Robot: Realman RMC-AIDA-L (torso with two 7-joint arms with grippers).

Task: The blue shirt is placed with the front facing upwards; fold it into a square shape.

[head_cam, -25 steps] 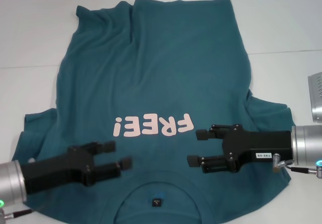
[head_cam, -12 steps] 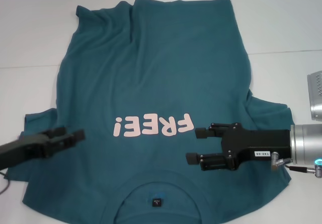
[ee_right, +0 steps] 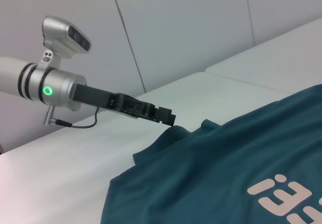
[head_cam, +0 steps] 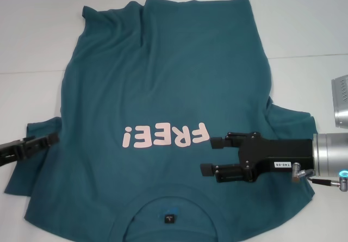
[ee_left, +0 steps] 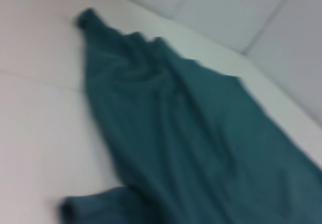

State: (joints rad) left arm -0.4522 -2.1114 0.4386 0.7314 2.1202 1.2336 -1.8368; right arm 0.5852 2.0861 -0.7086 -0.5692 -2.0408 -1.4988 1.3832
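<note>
Black fingers of the right gripper [head_cam: 209, 156] are standing apart, gripping nothing, and hovering over the chest of the blue shirt [head_cam: 163, 90] just beside the pink "FREE!" print [head_cam: 166, 136]. Its silver arm [head_cam: 330, 155] is reaching in from the shirt's right sleeve side. The left gripper [head_cam: 51, 138] is pointing at the left sleeve's edge from the table side; its fingers are parted. In the right wrist view the same left gripper [ee_right: 168, 117] is hanging just above that sleeve. The shirt is lying front up on the white table [head_cam: 32, 24], collar and small black neck label [head_cam: 169, 218] nearest the robot, hem farthest and wrinkled. Bare table is showing on both sides and beyond the hem. The right arm's grey camera [head_cam: 341, 103] is showing at the head view's right edge.
</note>
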